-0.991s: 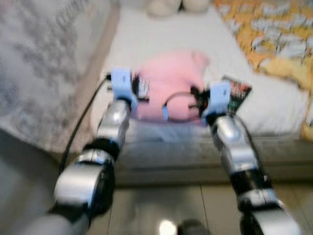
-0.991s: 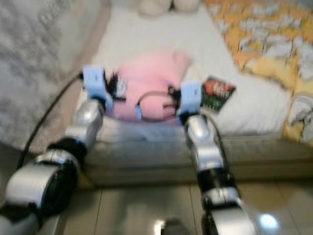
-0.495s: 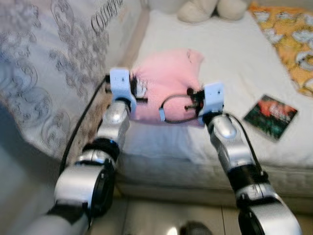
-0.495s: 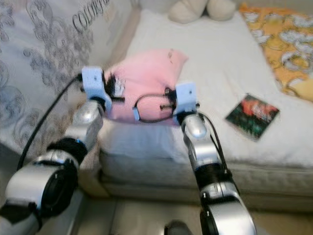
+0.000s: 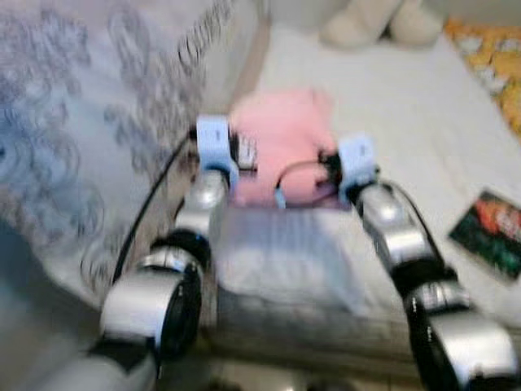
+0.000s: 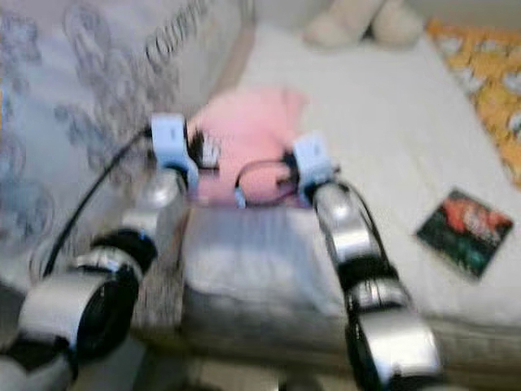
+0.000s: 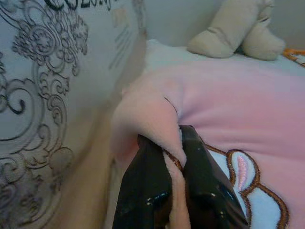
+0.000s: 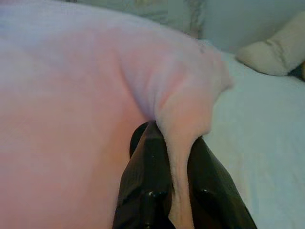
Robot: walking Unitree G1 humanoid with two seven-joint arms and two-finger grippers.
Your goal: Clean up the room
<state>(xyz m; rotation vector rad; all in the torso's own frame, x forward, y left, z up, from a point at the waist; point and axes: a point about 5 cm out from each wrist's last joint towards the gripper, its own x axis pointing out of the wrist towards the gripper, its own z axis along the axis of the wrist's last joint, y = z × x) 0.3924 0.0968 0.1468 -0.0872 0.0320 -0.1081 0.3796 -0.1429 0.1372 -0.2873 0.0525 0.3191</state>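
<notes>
A bed (image 6: 391, 122) with a white sheet stood before the robot, and along its left edge hung a grey cloth patterned with dark scrolls (image 5: 89, 138). The head views were blurred. A pink plush pillow (image 5: 281, 147) lay near the bed's left edge, a little in from the near edge, and both arms reached out to it.

The left claw (image 7: 175, 164) was pressed together on a corner of the pillow; in the left wrist view a fold of pink fabric ran between its two black fingers (image 7: 147, 191). An embroidered patch in white, pale blue and pink with a brown outline (image 7: 248, 191) showed on the pillow face just beside that claw. The right claw (image 8: 172, 160) was likewise pinching a fold of the pink fabric at the pillow's other near corner, the plush bunched up between its fingers (image 8: 150, 186).

A book with a dark red and green cover (image 6: 466, 231) lay flat on the sheet towards the bed's right side, well apart from the pillow. A beige soft toy (image 7: 238, 28) rested at the far end of the bed, and an orange patterned blanket (image 6: 488, 73) covered the far right corner.
</notes>
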